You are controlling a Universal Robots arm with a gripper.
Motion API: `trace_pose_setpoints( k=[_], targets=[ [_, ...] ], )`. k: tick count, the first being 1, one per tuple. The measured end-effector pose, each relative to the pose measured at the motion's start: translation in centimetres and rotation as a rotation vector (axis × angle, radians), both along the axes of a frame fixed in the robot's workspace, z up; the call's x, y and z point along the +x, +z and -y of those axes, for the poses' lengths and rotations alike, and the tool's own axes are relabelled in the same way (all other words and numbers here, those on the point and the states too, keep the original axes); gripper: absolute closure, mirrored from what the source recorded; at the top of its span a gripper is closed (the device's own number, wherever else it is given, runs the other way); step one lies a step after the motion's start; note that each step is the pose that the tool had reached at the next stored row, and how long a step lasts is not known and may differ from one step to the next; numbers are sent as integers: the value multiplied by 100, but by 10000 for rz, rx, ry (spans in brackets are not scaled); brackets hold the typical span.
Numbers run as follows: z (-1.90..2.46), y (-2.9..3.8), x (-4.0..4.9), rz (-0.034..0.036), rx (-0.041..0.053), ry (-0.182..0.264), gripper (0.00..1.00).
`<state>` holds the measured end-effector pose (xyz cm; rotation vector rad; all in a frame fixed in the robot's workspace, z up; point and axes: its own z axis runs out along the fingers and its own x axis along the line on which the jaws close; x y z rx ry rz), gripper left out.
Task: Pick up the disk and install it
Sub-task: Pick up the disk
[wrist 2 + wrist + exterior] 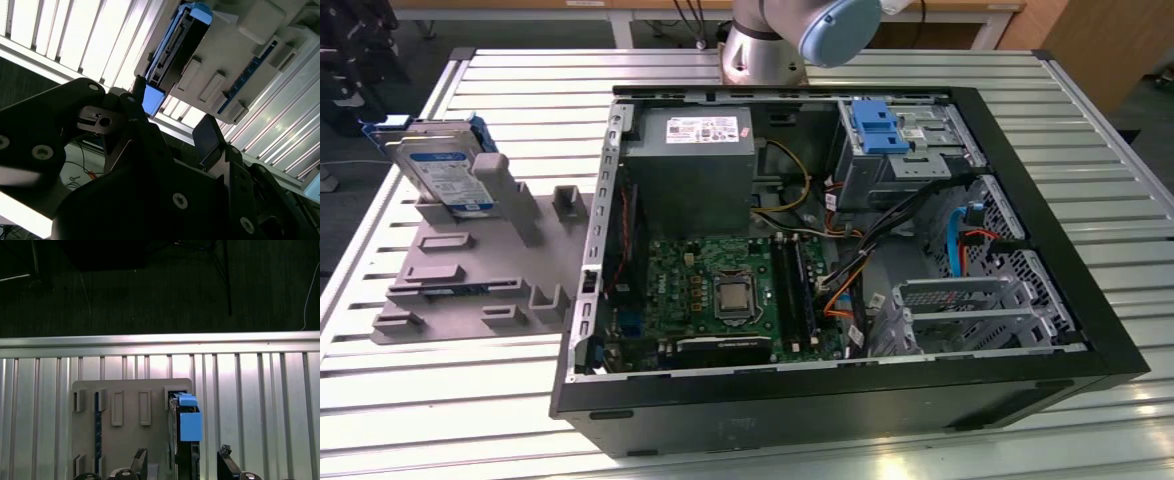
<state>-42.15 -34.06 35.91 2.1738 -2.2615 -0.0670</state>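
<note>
One disk [438,168] upright in grey holder [467,268], gripper [182,452] spread

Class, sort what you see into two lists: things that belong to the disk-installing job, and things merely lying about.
Job: the disk, standing in the grey holder; the gripper, open and nearest the disk; the open computer case.
Lying about: power-supply box; motherboard; slatted table.
</note>
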Motion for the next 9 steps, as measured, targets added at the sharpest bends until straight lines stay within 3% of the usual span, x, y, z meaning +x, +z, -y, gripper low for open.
trace_pose_setpoints(
  k=[9],
  targets=[
    [-1,-5,-3,0,0,-1,35]
  ],
)
